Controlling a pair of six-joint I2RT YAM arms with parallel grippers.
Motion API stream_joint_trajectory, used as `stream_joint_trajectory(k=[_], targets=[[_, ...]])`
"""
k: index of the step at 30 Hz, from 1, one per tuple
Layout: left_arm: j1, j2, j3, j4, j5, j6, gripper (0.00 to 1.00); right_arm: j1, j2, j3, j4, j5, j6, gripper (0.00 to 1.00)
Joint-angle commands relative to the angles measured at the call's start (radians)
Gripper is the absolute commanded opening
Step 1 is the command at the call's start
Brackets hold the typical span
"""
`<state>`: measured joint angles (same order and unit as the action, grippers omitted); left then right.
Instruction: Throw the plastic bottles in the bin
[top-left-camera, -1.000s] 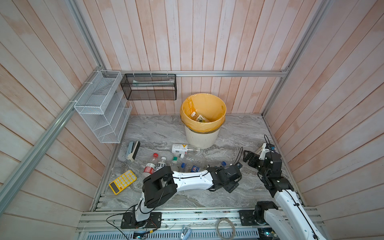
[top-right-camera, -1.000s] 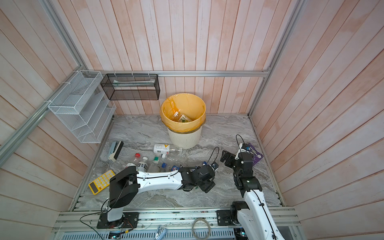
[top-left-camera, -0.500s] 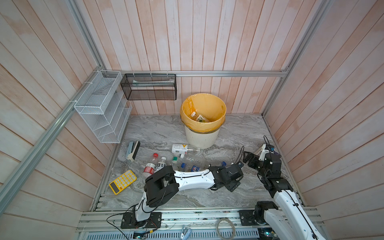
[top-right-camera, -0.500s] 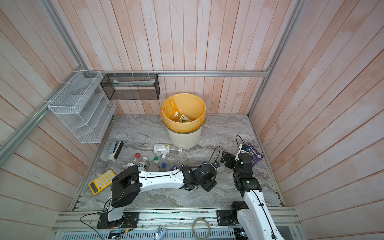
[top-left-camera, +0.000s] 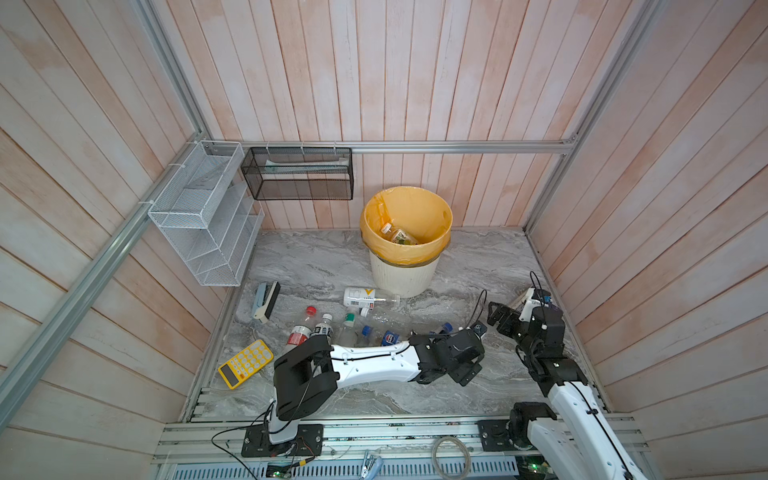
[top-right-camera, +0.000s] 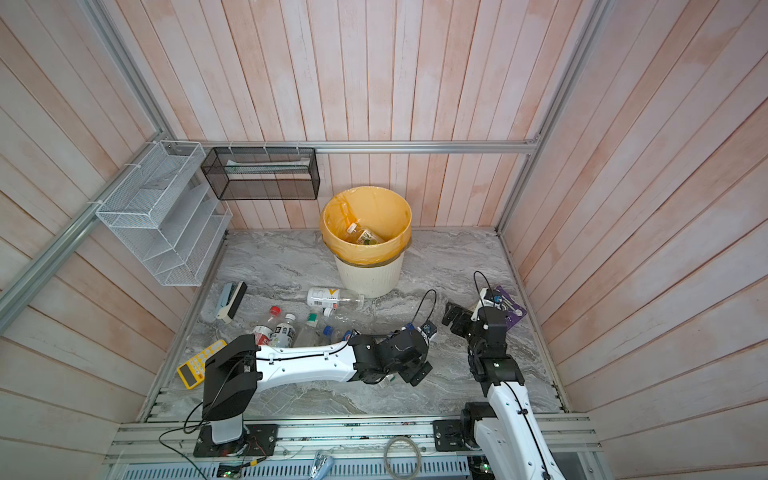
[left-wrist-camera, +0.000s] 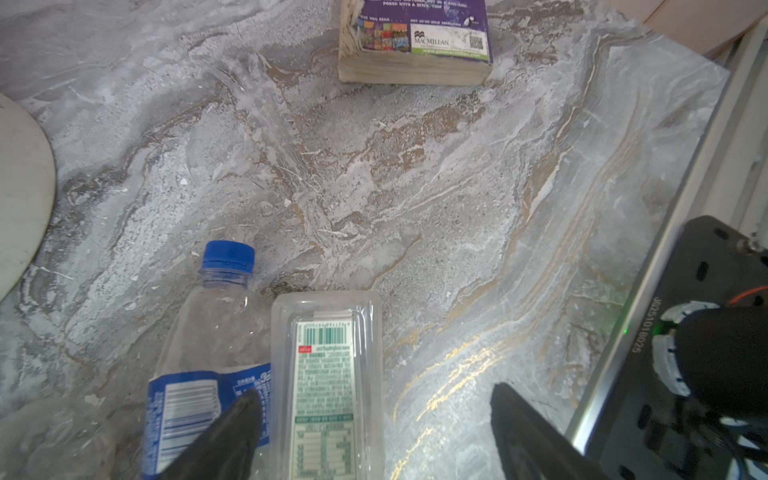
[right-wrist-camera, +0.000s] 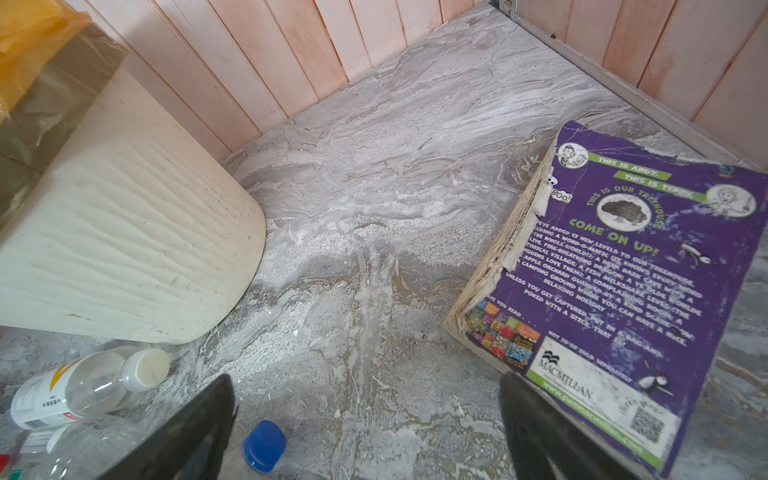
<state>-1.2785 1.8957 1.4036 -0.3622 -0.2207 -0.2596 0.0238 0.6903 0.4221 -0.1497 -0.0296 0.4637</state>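
Black left gripper (left-wrist-camera: 375, 390) wide around bottle (left-wrist-camera: 326, 374)

A robot test booth. Pale plank walls (top-left-camera: 415, 83) and aluminium rails (top-left-camera: 415, 146) box in a marble-look worktop (top-left-camera: 311, 257) — two arms (top-left-camera: 365, 365) are bolted along its near edge.

The bin (top-left-camera: 401, 274) is ribbed cream-white, its bag (top-left-camera: 405, 208) yellow-orange. The desk (left-wrist-camera: 415, 187) is grey marble veined with brown and gold. The clear bottle (left-wrist-camera: 208, 332) has a blue cap and blue label. The square bottle (left-wrist-camera: 326, 374) has a green-and-white label. The book (right-wrist-camera: 623, 270) is purple, the calculator (top-left-camera: 246, 363) yellow.
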Motion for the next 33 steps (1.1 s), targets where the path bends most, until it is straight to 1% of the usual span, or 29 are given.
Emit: stream_joint_trajectory(k=[1, 5, 11, 19, 23, 26, 33], targets=[[-0.001, -0.008, -0.022, 0.003, -0.042, -0.011, 0.89, -0.007, -0.012, -0.008, 0.007, -0.017, -0.016, 0.99], [0.005, 0.04, -0.008, -0.039, -0.042, -0.013, 0.9, -0.009, -0.011, -0.006, 0.008, -0.022, -0.016, 0.99], [0.01, 0.081, 0.0, -0.053, -0.018, -0.01, 0.9, -0.012, -0.007, -0.008, 0.008, -0.033, -0.017, 0.99], [0.011, 0.125, 0.015, -0.074, 0.003, -0.004, 0.87, -0.014, -0.008, -0.008, 0.009, -0.039, -0.019, 0.99], [0.011, 0.138, 0.016, -0.073, 0.022, 0.003, 0.8, -0.016, -0.006, -0.008, 0.01, -0.04, -0.02, 0.99], [0.011, 0.147, 0.019, -0.072, 0.041, 0.006, 0.77, -0.018, -0.006, -0.01, 0.011, -0.043, -0.019, 0.99], [0.012, 0.114, 0.003, -0.034, 0.062, 0.003, 0.56, -0.021, -0.009, -0.011, 0.012, -0.043, -0.021, 0.99]])
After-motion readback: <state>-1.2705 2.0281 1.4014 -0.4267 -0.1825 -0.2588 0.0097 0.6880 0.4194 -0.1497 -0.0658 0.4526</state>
